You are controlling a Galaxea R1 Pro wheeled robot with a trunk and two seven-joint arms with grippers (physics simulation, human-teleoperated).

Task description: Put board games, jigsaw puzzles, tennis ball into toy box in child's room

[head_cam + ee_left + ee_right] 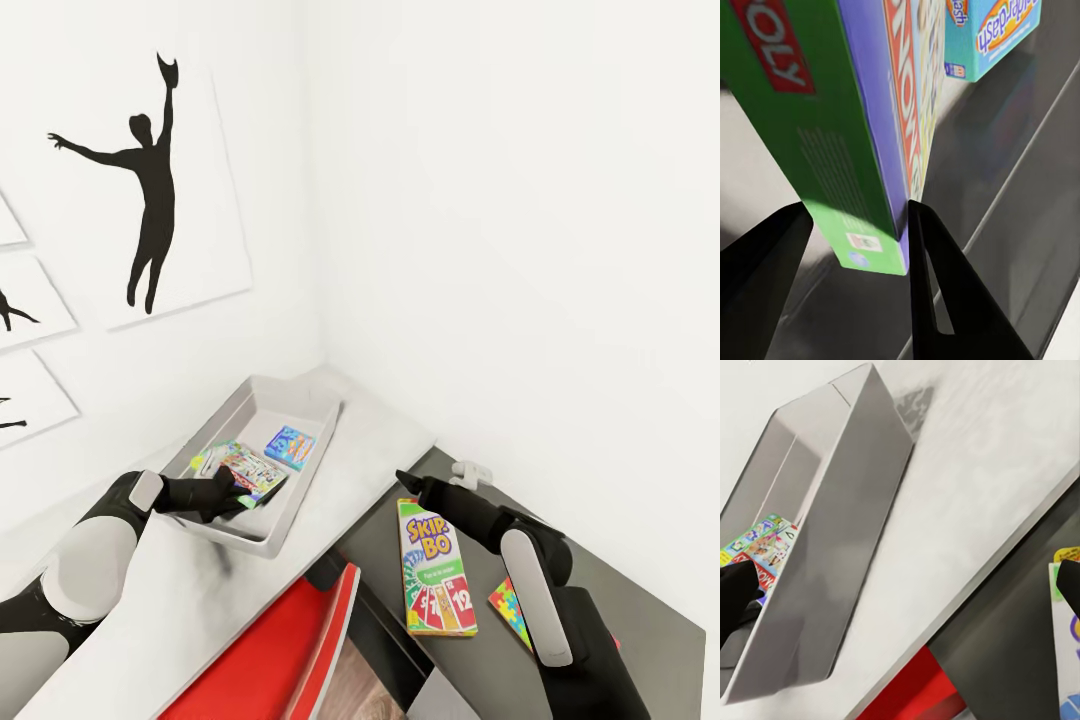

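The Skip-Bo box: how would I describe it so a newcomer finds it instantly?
Start at the grey toy box on the white table, then look right to the dark surface. The Skip-Bo box lies flat there, long and green-topped, far bigger than the small jigsaw-patterned piece beside it.

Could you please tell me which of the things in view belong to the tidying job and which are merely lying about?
Job:
toy box
Monopoly game, clamped by left end effector
blue game
Skip-Bo game
jigsaw puzzle

Lying about:
wall pictures
red chair

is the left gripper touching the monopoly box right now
Touching. In the left wrist view the left gripper has the Monopoly box between its fingers, the box edge pressed against one finger.
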